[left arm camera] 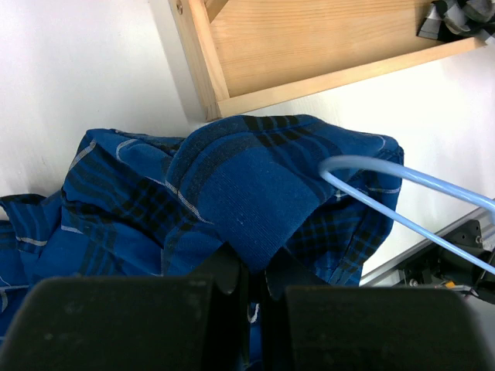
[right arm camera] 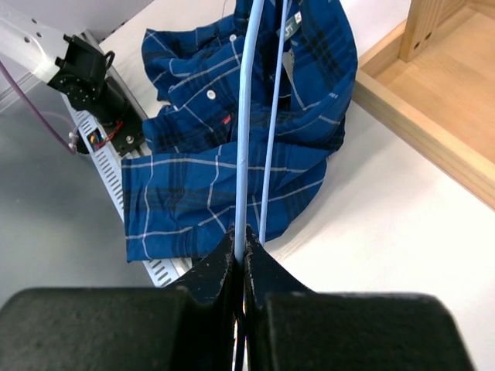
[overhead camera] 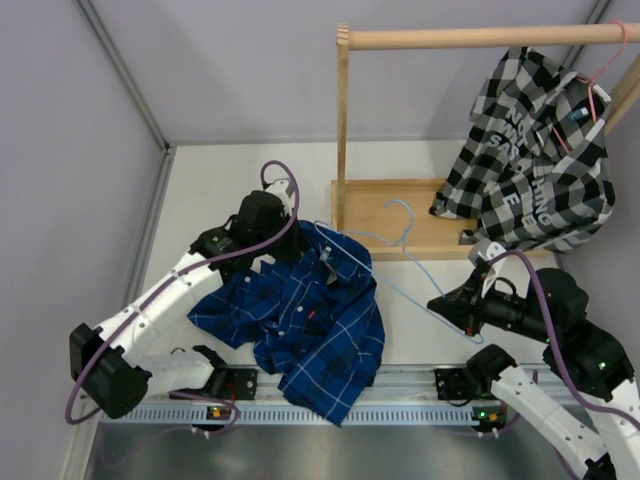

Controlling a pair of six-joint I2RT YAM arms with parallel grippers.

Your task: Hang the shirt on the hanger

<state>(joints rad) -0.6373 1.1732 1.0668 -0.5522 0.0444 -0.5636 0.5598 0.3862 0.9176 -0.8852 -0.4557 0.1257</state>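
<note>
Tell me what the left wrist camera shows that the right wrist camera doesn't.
Only the left wrist view shows the left claw pinching a fold of the blue shirt, plus a corner of the black-and-white checked shirt. Only the right wrist view shows the right claw shut on the hanger, and the blue shirt's white buttons. Both show the blue shirt, the light-blue hanger and the wooden rack base on the white table.

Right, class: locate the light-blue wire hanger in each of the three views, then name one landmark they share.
Top external: hanger centre-right, slanting from shirt to right gripper.
Left wrist: hanger at right, by the shirt.
Right wrist: hanger central, vertical.
Shared landmark: wooden rack base.
</note>
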